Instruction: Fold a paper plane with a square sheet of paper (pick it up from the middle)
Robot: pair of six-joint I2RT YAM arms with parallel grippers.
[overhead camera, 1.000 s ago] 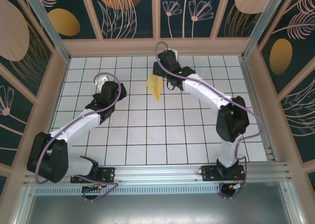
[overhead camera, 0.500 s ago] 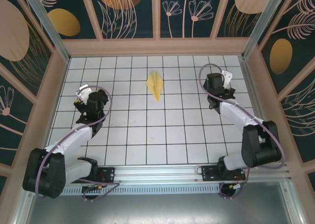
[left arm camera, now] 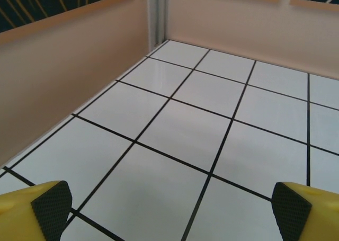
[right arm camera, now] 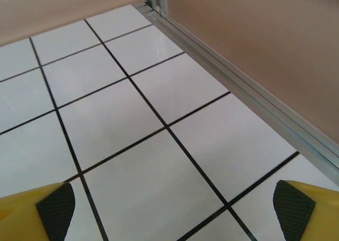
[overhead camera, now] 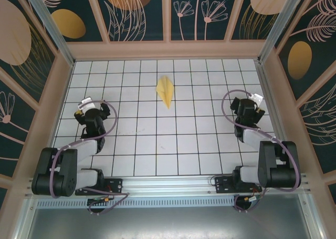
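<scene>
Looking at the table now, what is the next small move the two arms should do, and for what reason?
Probably just park at rest and touch nothing. The paper plane lies folded as a pointed dart on the far middle tiles, touched by nothing. The left gripper and right gripper hang at the sides with jaws open and empty, over bare tiles.
</scene>
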